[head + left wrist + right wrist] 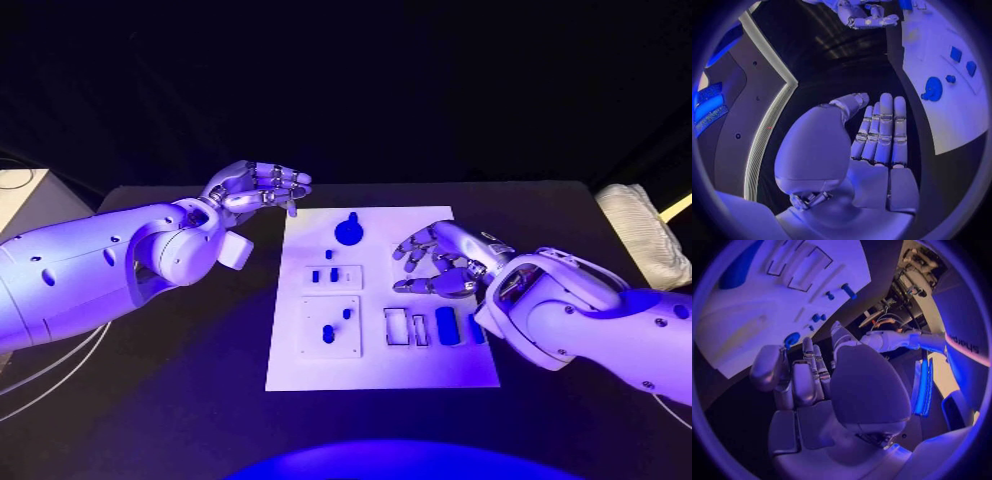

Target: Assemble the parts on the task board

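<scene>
The white task board (378,365) lies mid-table, and its edge also shows in the left wrist view (957,122). On it sit a large round blue part (349,230) near the far edge, small blue parts (326,275) in a square plate, and a blue bar (446,324) beside empty slots (395,327). My left hand (261,187) hovers off the board's far left corner, fingers bent, holding nothing (879,135). My right hand (438,264) hangs over the board's right side, fingers loosely curled and apart, nothing in them (801,377). The round part (932,89) lies to the right of the left hand.
A pale box (22,195) stands at the table's far left and a white padded thing (642,235) at its right edge. Cables (51,375) trail under the left arm. Bare black table (188,400) lies in front of the board.
</scene>
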`<action>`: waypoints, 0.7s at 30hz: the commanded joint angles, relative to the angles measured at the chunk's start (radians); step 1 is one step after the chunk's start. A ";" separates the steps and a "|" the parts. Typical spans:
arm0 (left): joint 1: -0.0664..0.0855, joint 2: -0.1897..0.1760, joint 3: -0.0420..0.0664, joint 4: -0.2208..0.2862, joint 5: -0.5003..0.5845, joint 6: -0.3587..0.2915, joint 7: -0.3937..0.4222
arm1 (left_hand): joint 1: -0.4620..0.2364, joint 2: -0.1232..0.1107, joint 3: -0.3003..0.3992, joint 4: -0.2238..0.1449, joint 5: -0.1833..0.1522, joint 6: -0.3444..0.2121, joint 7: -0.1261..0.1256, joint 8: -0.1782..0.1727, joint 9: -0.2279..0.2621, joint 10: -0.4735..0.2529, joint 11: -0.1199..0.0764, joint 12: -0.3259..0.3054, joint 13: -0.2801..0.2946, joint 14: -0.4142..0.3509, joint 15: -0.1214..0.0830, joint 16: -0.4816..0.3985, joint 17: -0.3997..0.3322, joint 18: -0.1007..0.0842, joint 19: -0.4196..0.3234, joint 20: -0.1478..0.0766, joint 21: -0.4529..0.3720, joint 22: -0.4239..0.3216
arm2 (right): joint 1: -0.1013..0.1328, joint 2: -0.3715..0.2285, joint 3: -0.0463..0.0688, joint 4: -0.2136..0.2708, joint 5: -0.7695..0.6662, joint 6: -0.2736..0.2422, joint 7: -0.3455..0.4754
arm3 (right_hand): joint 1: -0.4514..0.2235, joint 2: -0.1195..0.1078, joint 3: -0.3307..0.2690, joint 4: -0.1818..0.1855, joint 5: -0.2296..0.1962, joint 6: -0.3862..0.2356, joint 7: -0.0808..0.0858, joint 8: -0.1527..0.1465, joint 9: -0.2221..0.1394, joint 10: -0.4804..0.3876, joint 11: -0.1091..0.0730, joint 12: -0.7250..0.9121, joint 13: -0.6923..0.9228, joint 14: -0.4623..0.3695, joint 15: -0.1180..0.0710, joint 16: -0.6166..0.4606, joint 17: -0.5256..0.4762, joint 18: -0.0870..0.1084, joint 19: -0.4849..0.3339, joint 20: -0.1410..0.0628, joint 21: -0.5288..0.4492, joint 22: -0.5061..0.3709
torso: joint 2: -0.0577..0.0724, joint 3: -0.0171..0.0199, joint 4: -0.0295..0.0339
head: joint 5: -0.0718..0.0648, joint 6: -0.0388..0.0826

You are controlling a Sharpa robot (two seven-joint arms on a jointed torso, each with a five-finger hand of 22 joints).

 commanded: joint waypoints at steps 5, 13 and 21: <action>-0.004 -0.016 0.001 0.025 0.021 0.008 0.022 | -0.005 0.009 -0.005 -0.003 0.002 0.005 0.001 0.000 -0.002 0.001 -0.003 0.005 -0.002 0.001 0.003 -0.005 -0.001 0.013 0.003 0.000 0.000 0.002 | 0.009 -0.084 -0.010 0.005 0.205 0.113 -0.104 | -0.043 0.028 -0.123 0.000 -0.006 0.011 -0.051 0.070 0.028 0.212 -0.080 0.163 0.176 0.039 -0.048 0.053 0.134 -0.056 0.059 -0.042 0.248 0.150 | -0.007 -0.0027 -0.0146 | -0.056 0.001; -0.010 -0.031 0.001 0.056 0.026 0.000 0.022 | -0.011 0.009 -0.007 0.000 0.001 0.004 0.001 -0.001 -0.002 0.001 -0.003 0.007 -0.002 0.003 0.004 -0.005 -0.001 0.013 0.003 0.001 -0.001 0.001 | -0.011 -0.170 -0.019 0.038 0.147 0.161 -0.142 | -0.117 0.092 -0.162 0.002 0.007 0.078 -0.084 0.170 0.080 0.328 -0.104 0.913 1.124 0.093 -0.064 0.163 0.444 -0.082 0.081 -0.061 0.406 0.217 | -0.008 -0.0065 -0.0102 | -0.080 0.007; -0.012 -0.040 0.001 0.075 0.026 0.001 0.022 | -0.014 0.007 -0.008 0.001 0.000 0.002 0.001 -0.002 -0.003 -0.001 -0.003 0.007 -0.003 0.003 0.004 -0.005 -0.001 0.013 0.002 0.001 -0.002 0.001 | -0.031 -0.201 -0.027 0.062 0.051 0.170 -0.196 | -0.138 0.093 -0.168 0.004 0.002 0.086 -0.084 0.163 0.086 0.385 -0.104 1.047 1.297 0.105 -0.063 0.182 0.508 -0.092 0.090 -0.059 0.466 0.237 | -0.008 -0.0055 -0.0122 | -0.080 0.003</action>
